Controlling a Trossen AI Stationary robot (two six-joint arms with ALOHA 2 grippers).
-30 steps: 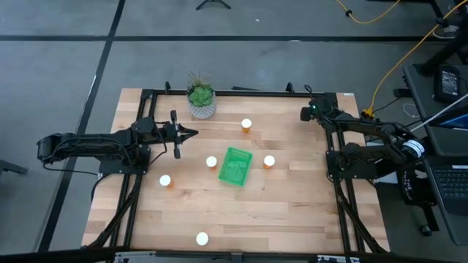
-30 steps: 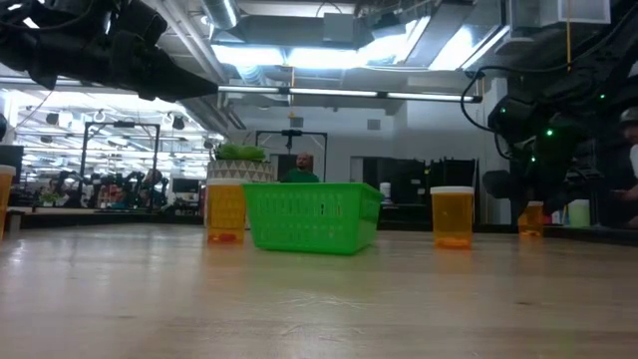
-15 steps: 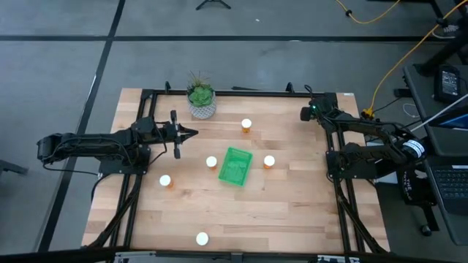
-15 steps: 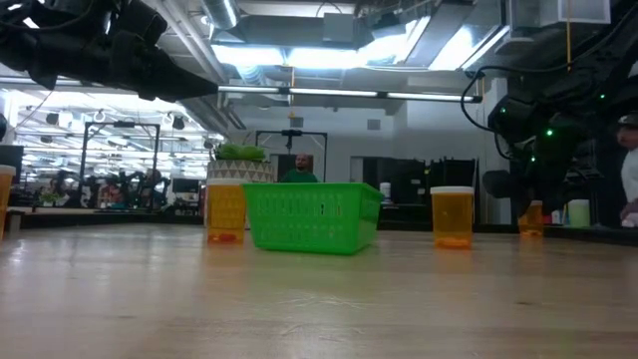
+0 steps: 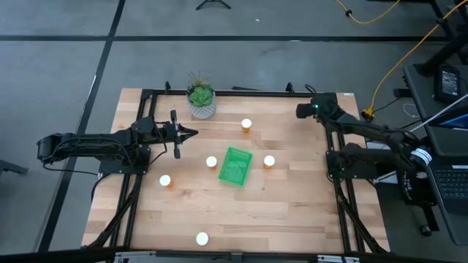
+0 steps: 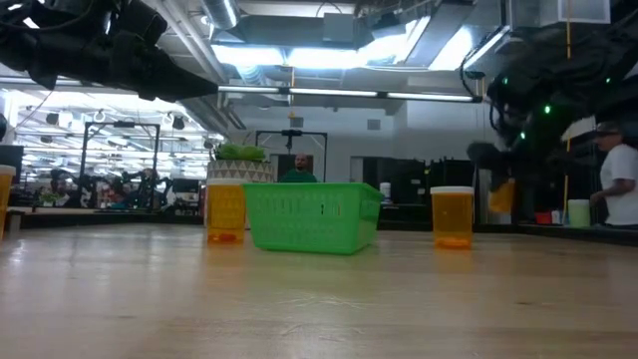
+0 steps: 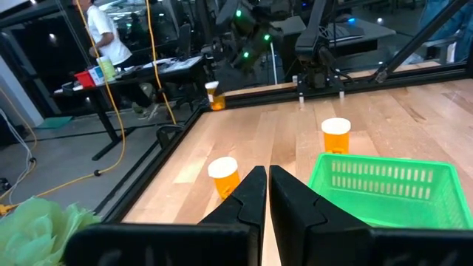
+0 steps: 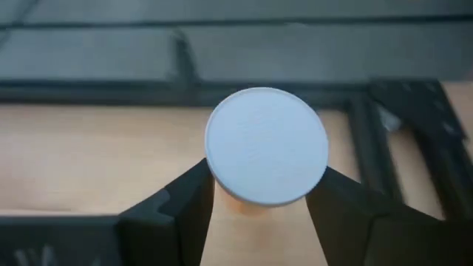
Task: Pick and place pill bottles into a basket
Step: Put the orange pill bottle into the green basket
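Pill bottle (image 8: 266, 145), blank white cap, right tool (image 8: 260, 193)

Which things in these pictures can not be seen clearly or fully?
- Sixth pill bottle: high view, hidden under the right gripper.
- Its orange body: right wrist view, covered by its own white cap.
- Basket inside: low view, front wall hides it.
- Plant pot: low view, mostly behind a bottle.

Robotics lab: exposed ceiling ducts (image 6: 299, 75) with strip lights, yellow cable (image 5: 398, 58) across grey concrete floor (image 5: 58, 73), cluttered black equipment desks (image 7: 148, 70), person (image 6: 620, 184) standing nearby.
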